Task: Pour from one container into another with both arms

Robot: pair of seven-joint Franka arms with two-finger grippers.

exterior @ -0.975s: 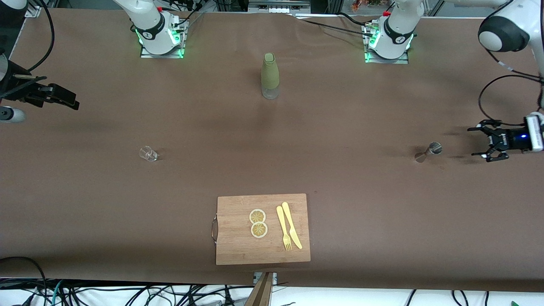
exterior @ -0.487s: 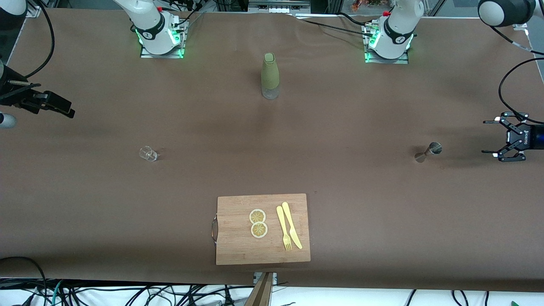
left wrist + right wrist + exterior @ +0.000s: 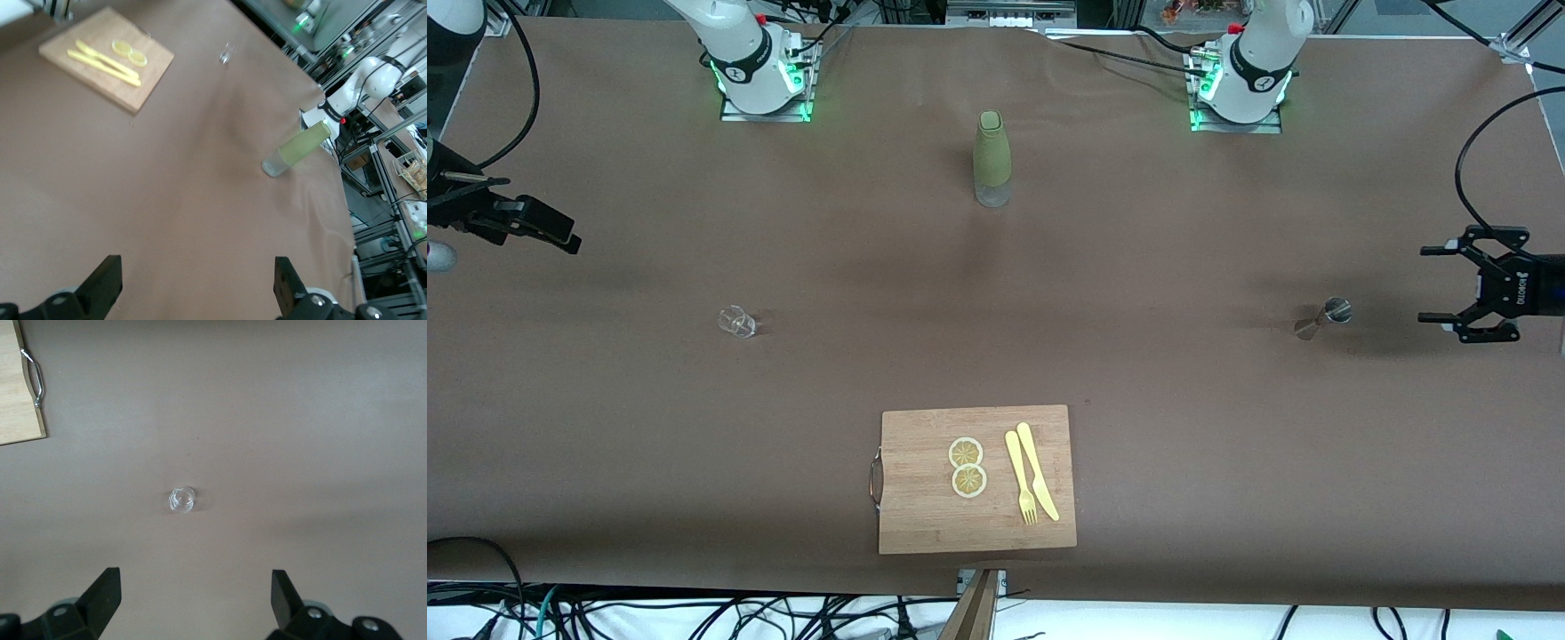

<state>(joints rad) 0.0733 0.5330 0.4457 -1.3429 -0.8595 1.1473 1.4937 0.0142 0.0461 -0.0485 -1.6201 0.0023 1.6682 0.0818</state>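
A small clear glass [image 3: 736, 322] stands toward the right arm's end of the table, and it also shows in the right wrist view as the glass [image 3: 181, 500]. A metal jigger [image 3: 1323, 318] stands toward the left arm's end. A green-sleeved bottle [image 3: 991, 160] stands upright between the two arm bases; the left wrist view has the bottle [image 3: 297, 148] too. My left gripper [image 3: 1424, 284] hangs open beside the jigger, apart from it, at the table's end. My right gripper [image 3: 560, 233] is open over the table's other end, empty, with the glass ahead of it.
A wooden cutting board [image 3: 925, 516] with a metal handle lies near the front edge. It carries two lemon slices [image 3: 967, 467], a yellow fork [image 3: 1021, 489] and a yellow knife [image 3: 1039, 480]. Black cables trail at both table ends.
My left gripper swung out toward the table's end, then came back a little toward the jigger; its elbow left the view. My right gripper drifted slightly toward the table's edge.
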